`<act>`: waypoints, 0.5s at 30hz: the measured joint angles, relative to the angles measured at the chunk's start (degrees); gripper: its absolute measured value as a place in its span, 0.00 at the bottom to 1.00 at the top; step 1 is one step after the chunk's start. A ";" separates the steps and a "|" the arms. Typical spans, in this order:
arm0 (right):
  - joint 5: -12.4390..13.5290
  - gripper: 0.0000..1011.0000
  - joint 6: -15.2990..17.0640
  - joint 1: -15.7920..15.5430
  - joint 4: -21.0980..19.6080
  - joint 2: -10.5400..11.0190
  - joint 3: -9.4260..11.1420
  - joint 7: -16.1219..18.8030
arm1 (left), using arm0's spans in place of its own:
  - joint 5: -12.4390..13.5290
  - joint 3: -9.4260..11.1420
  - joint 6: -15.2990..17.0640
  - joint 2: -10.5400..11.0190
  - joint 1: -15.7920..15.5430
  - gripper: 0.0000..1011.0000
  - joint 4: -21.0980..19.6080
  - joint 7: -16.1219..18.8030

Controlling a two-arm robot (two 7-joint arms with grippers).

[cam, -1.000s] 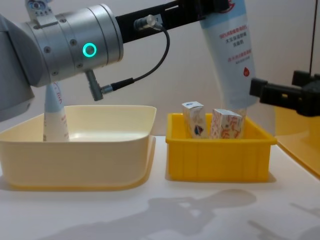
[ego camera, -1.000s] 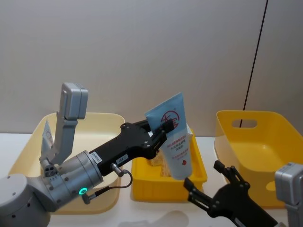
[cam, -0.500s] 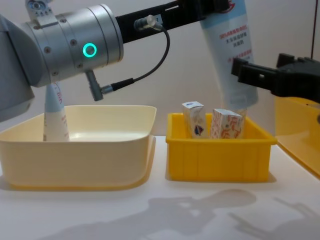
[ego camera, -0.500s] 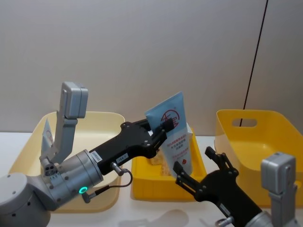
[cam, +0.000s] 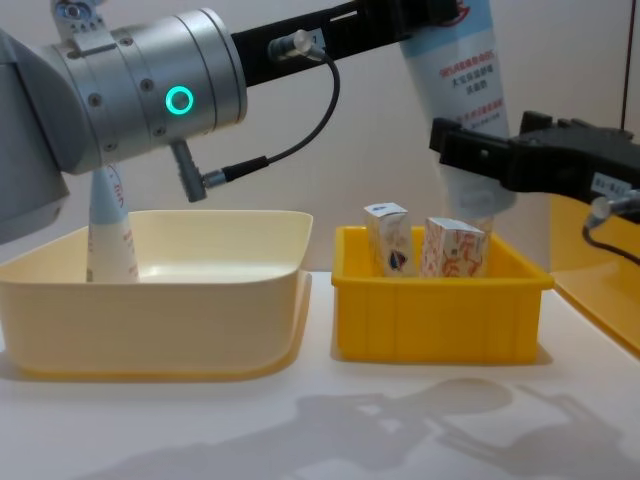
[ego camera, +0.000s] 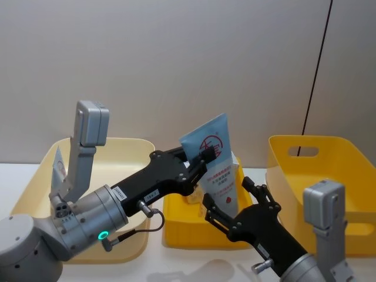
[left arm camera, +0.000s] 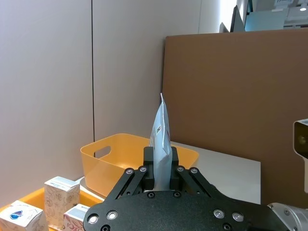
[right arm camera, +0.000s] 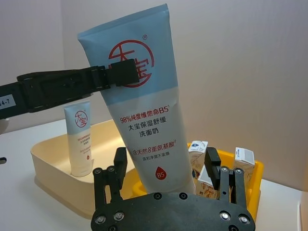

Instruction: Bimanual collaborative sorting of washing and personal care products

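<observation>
Left hand (ego camera: pixel 207 155) holds the pale-blue tube (ego camera: pixel 220 179) nearly upright, cap end down.

The head view looks down from behind both arms. The chest view sits low and close, side-on to the small yellow tray (cam: pixel 440 320). Wrist views look along the left tool (left arm camera: pixel 161 166) and right tool (right arm camera: pixel 166 161), with the tube (right arm camera: pixel 144 110) close ahead; all share that tray.

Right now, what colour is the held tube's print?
Red, on the pale-blue tube; clearest in right wrist view.
</observation>
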 joint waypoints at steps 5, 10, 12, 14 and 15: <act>-0.75 0.99 0.22 0.83 0.98 -0.88 -0.27 -0.44 | 0.00 0.00 0.00 0.00 0.00 0.16 0.00 0.01; -1.73 0.99 0.21 1.82 2.22 -1.87 -0.67 -0.94 | 0.00 0.00 0.00 0.00 0.00 0.16 0.00 0.01; -2.03 0.99 0.19 2.14 2.61 -2.20 -0.77 -1.14 | 0.00 0.00 0.00 0.00 0.00 0.16 0.00 0.01; -2.21 0.98 0.18 2.30 2.81 -2.37 -0.84 -1.21 | 0.00 -0.01 0.00 -0.01 0.00 0.17 0.00 0.01; -2.35 0.94 0.17 2.46 3.00 -2.53 -0.90 -1.29 | 0.00 0.00 0.00 0.00 0.00 0.16 0.00 0.01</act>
